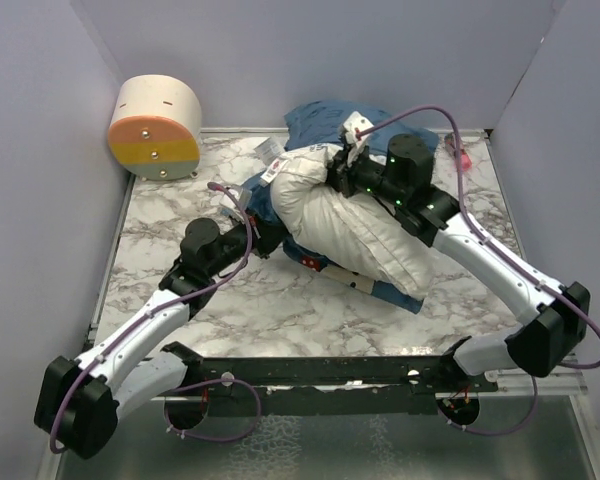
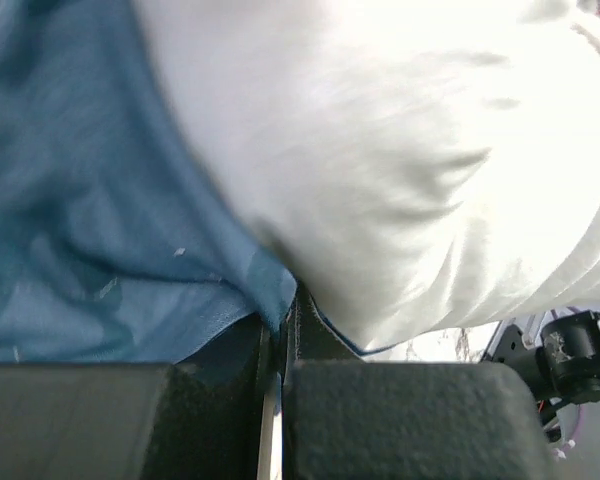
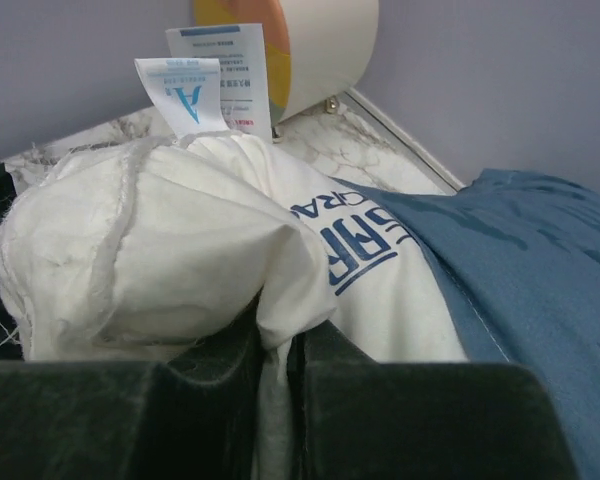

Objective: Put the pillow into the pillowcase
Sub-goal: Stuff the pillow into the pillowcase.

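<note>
Blue pillowcase point(image 2: 110, 230) pinched by left gripper point(image 2: 279, 345), pillow point(image 3: 160, 250) by right gripper point(image 3: 279, 360); seen wrist-side only.

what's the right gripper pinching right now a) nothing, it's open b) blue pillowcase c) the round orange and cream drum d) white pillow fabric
d, since the right wrist view shows the right gripper shut on a fold of the white pillow, with the blue pillowcase lying off to the side.

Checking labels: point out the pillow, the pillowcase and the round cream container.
pillow point(image 1: 365, 232), top external view, plump white middle.
pillowcase point(image 1: 320, 122), top external view, bunched blue fabric at far end.
round cream container point(image 1: 160, 102), top external view, curved cream wall.
</note>
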`<control>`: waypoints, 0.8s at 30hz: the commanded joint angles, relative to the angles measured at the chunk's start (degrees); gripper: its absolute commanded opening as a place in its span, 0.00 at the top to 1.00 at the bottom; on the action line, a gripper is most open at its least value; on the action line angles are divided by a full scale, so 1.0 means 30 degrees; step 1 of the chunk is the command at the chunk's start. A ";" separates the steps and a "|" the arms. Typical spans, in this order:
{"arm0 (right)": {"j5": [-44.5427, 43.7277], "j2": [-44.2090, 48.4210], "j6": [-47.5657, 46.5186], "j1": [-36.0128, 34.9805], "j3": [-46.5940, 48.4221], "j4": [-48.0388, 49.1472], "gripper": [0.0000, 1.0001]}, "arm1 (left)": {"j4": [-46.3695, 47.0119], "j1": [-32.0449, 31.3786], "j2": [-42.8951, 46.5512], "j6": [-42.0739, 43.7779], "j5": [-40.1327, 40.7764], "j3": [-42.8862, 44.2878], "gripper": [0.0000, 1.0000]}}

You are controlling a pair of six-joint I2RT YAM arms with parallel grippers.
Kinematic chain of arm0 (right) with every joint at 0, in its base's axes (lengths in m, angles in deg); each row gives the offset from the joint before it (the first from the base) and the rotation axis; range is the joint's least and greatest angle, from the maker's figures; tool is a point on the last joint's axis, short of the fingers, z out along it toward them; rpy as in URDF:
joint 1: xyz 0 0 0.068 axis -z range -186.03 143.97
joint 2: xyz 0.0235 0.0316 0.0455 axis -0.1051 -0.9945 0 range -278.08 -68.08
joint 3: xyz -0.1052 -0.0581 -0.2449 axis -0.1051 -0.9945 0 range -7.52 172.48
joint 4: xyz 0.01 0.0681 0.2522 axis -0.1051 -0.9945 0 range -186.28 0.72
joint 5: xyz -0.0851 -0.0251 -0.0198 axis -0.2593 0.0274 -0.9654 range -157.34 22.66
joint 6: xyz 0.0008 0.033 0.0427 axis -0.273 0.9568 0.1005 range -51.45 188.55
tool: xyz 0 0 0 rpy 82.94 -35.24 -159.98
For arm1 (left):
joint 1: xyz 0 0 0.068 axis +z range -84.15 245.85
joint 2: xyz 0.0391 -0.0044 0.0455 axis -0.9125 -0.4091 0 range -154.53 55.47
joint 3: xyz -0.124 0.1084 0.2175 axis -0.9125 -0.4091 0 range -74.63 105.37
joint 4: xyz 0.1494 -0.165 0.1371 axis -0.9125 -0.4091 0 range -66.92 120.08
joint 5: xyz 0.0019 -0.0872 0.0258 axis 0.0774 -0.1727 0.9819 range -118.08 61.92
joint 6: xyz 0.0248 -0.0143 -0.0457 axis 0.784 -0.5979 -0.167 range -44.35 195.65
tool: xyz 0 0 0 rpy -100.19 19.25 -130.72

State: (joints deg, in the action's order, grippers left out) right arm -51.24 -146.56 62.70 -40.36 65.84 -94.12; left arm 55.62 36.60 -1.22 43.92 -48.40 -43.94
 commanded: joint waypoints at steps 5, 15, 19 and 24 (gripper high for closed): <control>-0.8091 -0.6851 -0.1010 -0.0551 0.1133 -0.5728 0.99 | -0.6480 -0.0108 0.2838 0.0950 -0.2122 0.4650 1.00; -1.1779 -0.5816 -0.1063 0.2391 -0.0373 -0.3520 0.99 | -1.2123 -0.0114 0.7877 -0.0387 -0.1127 0.4646 1.00; -0.9486 -0.5682 -0.0901 0.2232 -0.0504 -0.3431 0.99 | -1.0337 -0.0123 0.8185 -0.1949 -0.1866 0.4009 1.00; -0.6911 -0.4513 -0.0846 0.1355 -0.2395 -0.1824 0.99 | -0.8024 -0.0108 0.7414 -0.2919 -0.2260 0.2933 1.00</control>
State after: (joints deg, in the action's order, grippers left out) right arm -66.74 -159.11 62.74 -37.34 65.05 -97.03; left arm 18.26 36.69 19.44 40.99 -48.38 -34.95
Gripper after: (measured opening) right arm 0.074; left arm 0.024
